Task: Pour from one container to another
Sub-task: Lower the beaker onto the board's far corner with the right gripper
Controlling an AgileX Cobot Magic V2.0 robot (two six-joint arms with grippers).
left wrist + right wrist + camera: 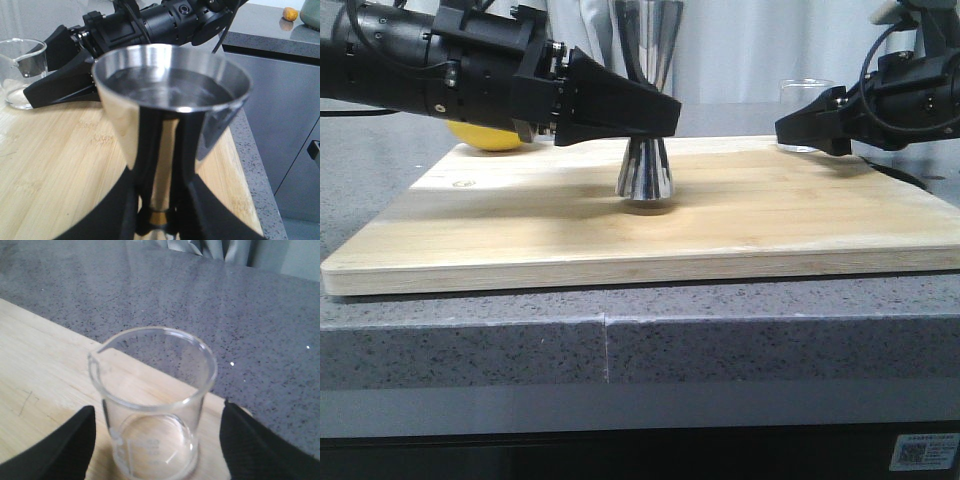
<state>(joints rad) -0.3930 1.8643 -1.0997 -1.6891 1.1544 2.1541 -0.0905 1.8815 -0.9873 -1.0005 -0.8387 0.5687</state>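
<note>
Left tool (655,118) clamps jigger (644,170) waist, upright on board (520,220); right tool (795,128) by beaker (807,100).

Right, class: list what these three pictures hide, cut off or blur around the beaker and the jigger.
- Front view: left gripper covers the jigger's waist.
- Front view: right gripper covers the lower beaker.
- Left wrist view: jigger base cut off by the edge.
- Right wrist view: beaker's printed marks too faint to read.
- Yellow object: mostly behind the left arm.
</note>
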